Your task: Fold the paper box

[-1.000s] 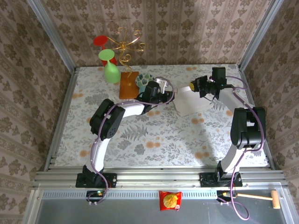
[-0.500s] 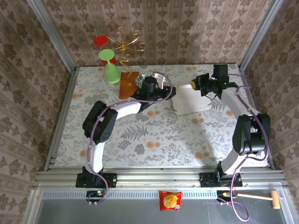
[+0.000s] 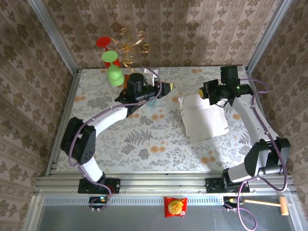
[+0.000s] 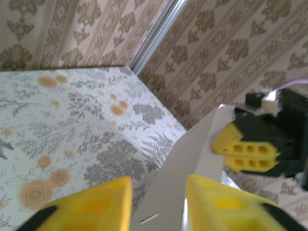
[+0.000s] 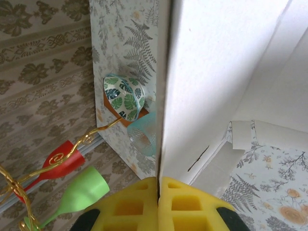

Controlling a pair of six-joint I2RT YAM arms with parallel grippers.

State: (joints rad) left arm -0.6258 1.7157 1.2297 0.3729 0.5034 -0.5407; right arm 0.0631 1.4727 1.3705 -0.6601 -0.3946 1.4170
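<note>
Cardboard is barely taking shape — we are clamping the box (image 3: 207,122) in the right end effector (image 5: 158,190), the left end effector (image 4: 158,197) hovering part-open, empty; most folds are waiting.

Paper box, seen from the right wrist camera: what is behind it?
Past the left edge of the paper box you see a leaf-patterned bowl and a teal cup over the flowered table. The box covers part of the cup and whatever lies farther right.
</note>
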